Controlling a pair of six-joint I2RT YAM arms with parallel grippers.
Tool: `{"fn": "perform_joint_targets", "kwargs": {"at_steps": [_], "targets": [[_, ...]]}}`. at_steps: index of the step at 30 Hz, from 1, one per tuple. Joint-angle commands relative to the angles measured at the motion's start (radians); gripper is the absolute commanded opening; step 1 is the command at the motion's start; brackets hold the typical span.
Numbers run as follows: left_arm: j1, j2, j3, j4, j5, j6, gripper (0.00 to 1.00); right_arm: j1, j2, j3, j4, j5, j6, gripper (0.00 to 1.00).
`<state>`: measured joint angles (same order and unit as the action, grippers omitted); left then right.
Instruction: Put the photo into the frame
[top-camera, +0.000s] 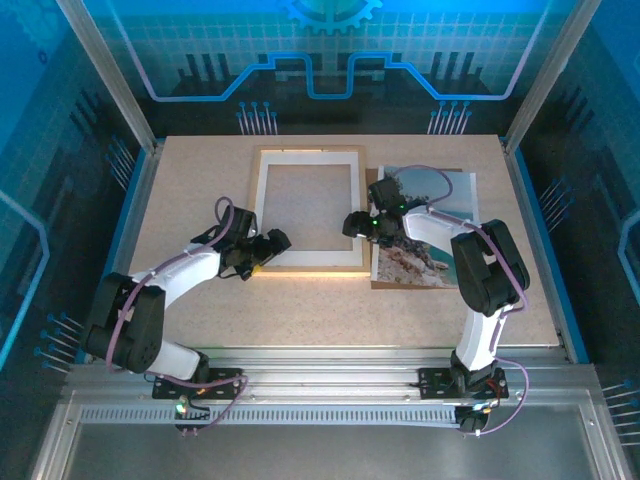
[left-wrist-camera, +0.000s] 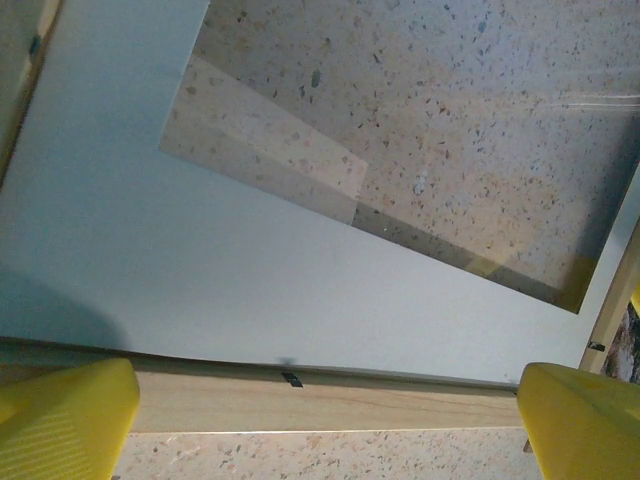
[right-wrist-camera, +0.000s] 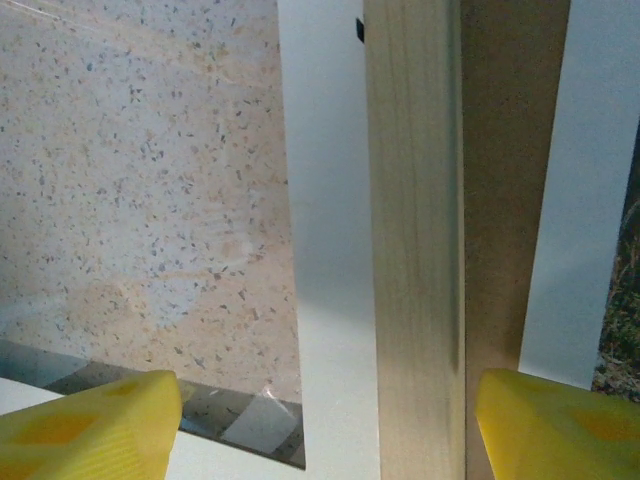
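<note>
Logging the frame (top-camera: 306, 149) flat in the middle of the table (top-camera: 200, 170), white mat (top-camera: 320, 258) inside it, speckled tabletop visible through the opening. Placing the photo (top-camera: 452, 200) just right of the frame, face up on a brown backing board (right-wrist-camera: 510, 150), not in the frame yet. Middle of the print hidden under the right arm (top-camera: 480, 270), so only the sky corner and rocky bottom edge readable.

Seeing the left gripper (top-camera: 272, 243) at the frame's near-left corner, fingers spread wide, holding nothing. From the left wrist: yellow fingers (left-wrist-camera: 60, 425) cut off at both bottom corners, straddling the near wooden rail. Tips in picture, but can't tell touching or hovering. Noting pale see-through patches inside the opening (glass glare maybe, hard to say).

Seeing the right gripper (top-camera: 356, 222) over the frame's right rail, between frame and photo, fingers also well apart, gripping nothing visible. From the right wrist: rail running upright between the yellow pads (right-wrist-camera: 560, 425), brown board strip just beside it, then a white band and a dark sliver of print clipped by the right edge. Can't tell contact with rail or table there either.
</note>
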<state>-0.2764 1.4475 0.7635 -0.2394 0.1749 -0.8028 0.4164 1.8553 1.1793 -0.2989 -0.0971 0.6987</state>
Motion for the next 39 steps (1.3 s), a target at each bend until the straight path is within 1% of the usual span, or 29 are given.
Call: {"fn": "perform_joint_targets", "kwargs": {"at_steps": [1,5,9,13,17,23,27,29,34,39], "targets": [[-0.006,-0.056,0.026,-0.067,-0.043,0.053,0.99,-0.028,-0.023,-0.01,-0.016,0.02,-0.014,0.78],[0.001,-0.115,0.042,-0.107,-0.09,0.078,0.99,-0.061,-0.047,-0.002,-0.034,0.031,-0.035,0.78],[0.018,-0.121,0.063,-0.096,-0.098,0.082,0.99,-0.105,-0.09,0.001,-0.062,0.059,-0.067,0.79],[0.022,-0.097,0.101,-0.031,-0.088,0.074,0.99,-0.179,-0.151,0.0,-0.121,0.106,-0.121,0.8],[0.003,-0.037,0.161,0.09,-0.029,0.048,0.99,-0.291,-0.213,-0.011,-0.175,0.12,-0.202,0.82],[-0.116,0.123,0.329,0.155,-0.023,0.048,0.99,-0.48,-0.257,-0.006,-0.242,0.082,-0.316,0.85],[-0.228,0.268,0.466,0.169,-0.023,0.048,0.99,-0.587,-0.23,0.008,-0.235,0.045,-0.351,0.86],[-0.286,0.356,0.563,0.152,-0.006,0.052,0.99,-0.635,-0.189,0.033,-0.235,0.024,-0.368,0.85],[-0.415,0.55,0.781,0.11,0.022,0.057,0.99,-0.702,-0.059,0.123,-0.252,0.012,-0.4,0.84],[-0.493,0.727,0.996,0.035,0.047,0.056,0.99,-0.749,0.021,0.152,-0.214,-0.049,-0.381,0.84]]}}
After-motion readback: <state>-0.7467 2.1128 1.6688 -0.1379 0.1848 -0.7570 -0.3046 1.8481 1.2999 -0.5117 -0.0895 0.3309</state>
